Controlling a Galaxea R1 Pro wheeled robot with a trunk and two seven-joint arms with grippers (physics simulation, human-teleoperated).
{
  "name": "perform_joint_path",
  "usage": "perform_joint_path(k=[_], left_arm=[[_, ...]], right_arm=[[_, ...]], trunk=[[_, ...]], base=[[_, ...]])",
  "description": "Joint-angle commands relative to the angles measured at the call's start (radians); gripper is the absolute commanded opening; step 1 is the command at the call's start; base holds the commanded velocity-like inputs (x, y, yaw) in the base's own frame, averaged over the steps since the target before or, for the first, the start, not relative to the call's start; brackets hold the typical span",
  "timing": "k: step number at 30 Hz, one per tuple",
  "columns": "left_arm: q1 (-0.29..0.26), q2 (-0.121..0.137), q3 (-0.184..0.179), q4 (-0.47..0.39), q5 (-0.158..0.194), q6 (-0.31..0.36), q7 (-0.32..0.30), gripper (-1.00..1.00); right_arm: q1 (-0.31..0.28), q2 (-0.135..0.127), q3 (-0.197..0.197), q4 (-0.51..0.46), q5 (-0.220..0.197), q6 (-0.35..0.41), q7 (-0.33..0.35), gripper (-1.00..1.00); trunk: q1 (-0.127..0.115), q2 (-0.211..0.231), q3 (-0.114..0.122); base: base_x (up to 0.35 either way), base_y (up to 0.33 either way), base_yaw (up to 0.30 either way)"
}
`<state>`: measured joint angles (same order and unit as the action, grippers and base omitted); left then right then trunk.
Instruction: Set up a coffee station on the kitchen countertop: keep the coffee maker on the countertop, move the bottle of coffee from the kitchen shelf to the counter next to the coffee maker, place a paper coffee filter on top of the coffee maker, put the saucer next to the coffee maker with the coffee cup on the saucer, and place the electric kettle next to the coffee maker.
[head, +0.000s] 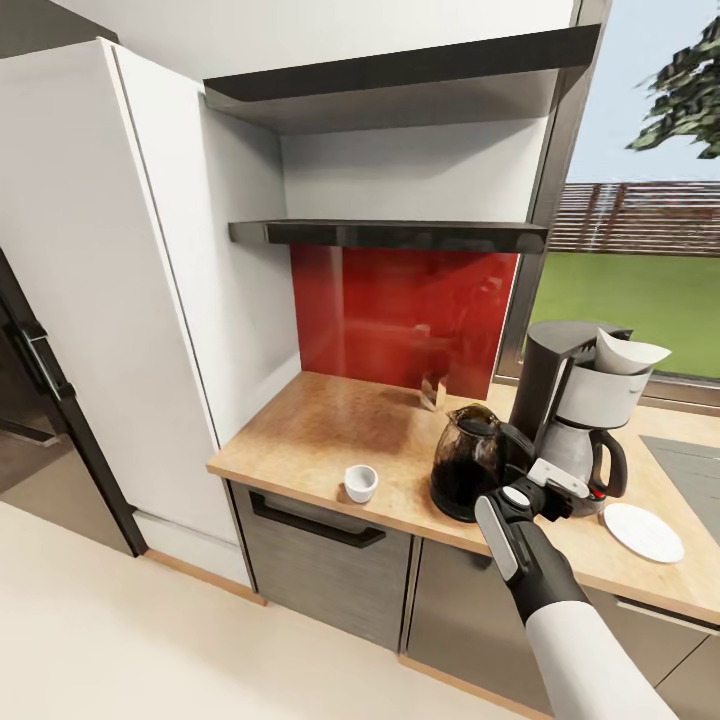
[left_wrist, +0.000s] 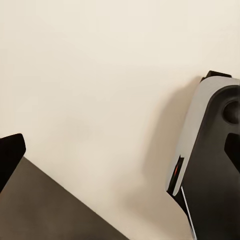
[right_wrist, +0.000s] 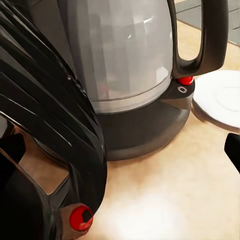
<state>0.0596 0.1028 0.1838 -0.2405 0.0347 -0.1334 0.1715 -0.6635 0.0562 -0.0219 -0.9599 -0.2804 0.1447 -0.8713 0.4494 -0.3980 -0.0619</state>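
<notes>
Two appliances, the electric kettle (head: 467, 462) and the coffee maker (head: 580, 400), are set side by side on the countertop (head: 330, 420). The right gripper (head: 535, 490) is positioned at the kettle's handle; its jaw state cannot be determined. The saucer (head: 645, 531) is placed beside the coffee maker, with the coffee cup (head: 360, 482) well apart.

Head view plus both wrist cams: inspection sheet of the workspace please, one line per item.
Surface: countertop, beige wood-look, grey cabinet fronts below.
Job's things: coffee maker upright on the counter, paper coffee filter on top of it; electric kettle beside it on the counter; saucer on its other side, bare; coffee cup standing apart near the counter's front edge, not on the saucer; kitchen shelf, nothing seen on it.
Clutter: small glass item against the red backsplash, too indistinct to name.
Grippers: right gripper by the kettle's handle, open or shut not readable; left wrist view shows pale floor.
Cables: nothing seen.
Surroundings: tall white cabinet, window onto a lawn.
</notes>
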Motion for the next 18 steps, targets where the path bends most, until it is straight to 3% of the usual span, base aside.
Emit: perform_joint_path(k=[1,18], left_arm=[[0.000,0.000,-0.002,-0.002,0.004,-0.002,0.002,1.00],[0.000,0.000,-0.001,-0.001,0.004,-0.002,0.002,1.00]], right_arm=[[-0.001,0.001,-0.001,-0.002,0.000,0.010,-0.003,1.00],[-0.001,0.001,-0.001,-0.002,0.000,0.010,-0.003,1.00]], trunk=[[0.001,-0.002,-0.002],[0.001,-0.002,-0.002]], base=[[0.000,0.000,0.000],[0.000,0.000,0.000]])
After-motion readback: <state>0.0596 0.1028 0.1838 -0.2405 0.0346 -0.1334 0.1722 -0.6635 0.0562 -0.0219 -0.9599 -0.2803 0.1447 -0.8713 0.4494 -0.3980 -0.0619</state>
